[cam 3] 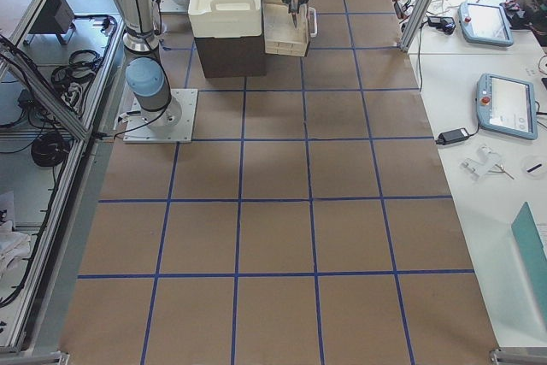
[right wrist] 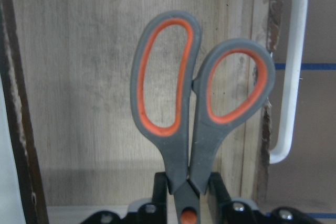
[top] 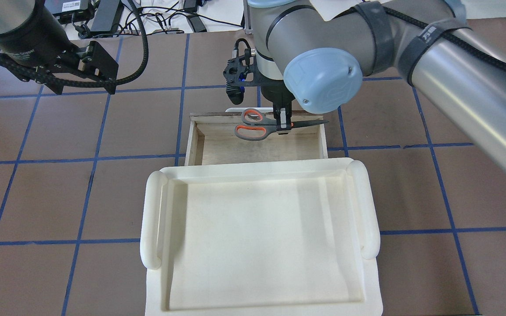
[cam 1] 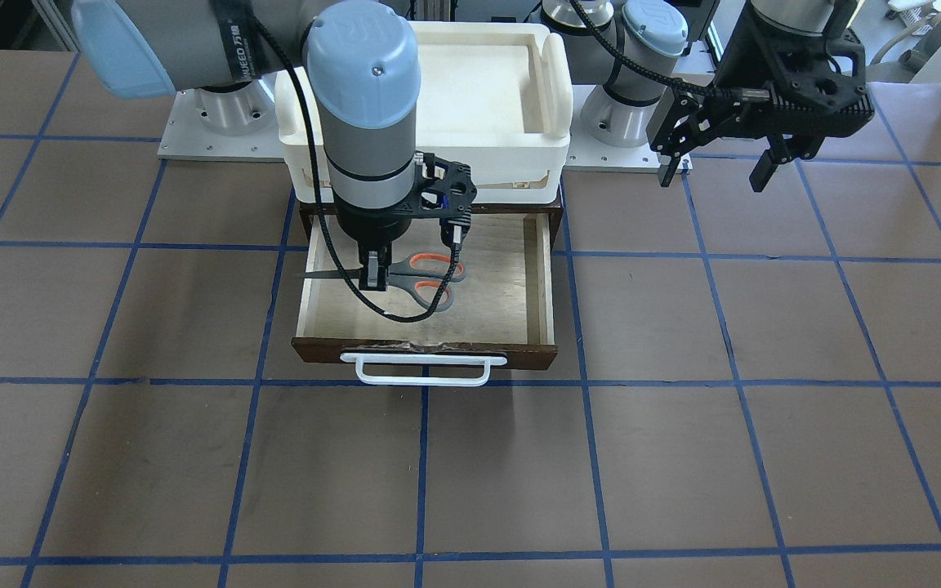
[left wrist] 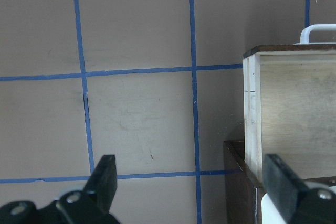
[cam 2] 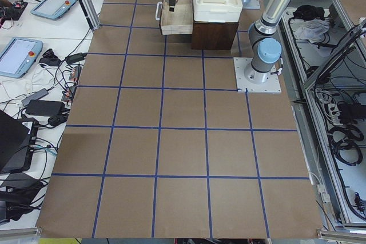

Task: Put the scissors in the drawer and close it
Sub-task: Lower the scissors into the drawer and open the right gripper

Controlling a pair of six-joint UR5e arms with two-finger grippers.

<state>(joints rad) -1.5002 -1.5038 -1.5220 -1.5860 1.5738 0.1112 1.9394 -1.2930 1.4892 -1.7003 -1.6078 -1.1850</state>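
The scissors (right wrist: 178,156) hang level above the open drawer (cam 1: 519,354), handles over its plywood floor and blade tips over one side wall. The right jaws are clenched on the scissors near the pivot. The left jaws stand released over the tabletop (cam 1: 683,425), well apart from the drawer, on the robot's left of it.

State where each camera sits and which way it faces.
Front: across the table, facing the robot, steeply down; both arms.
Overhead: behind the robot, forward and down; tray nearest, both arms.
Left side: table's left end, looking along it; left arm's base near.
Right side: opposite end; right arm's base near.
Left wrist: down at table and drawer corner; open jaws.
Right wrist: down into drawer; jaws shut on scissors.
Shared: front and overhead both show scissors over the drawer.
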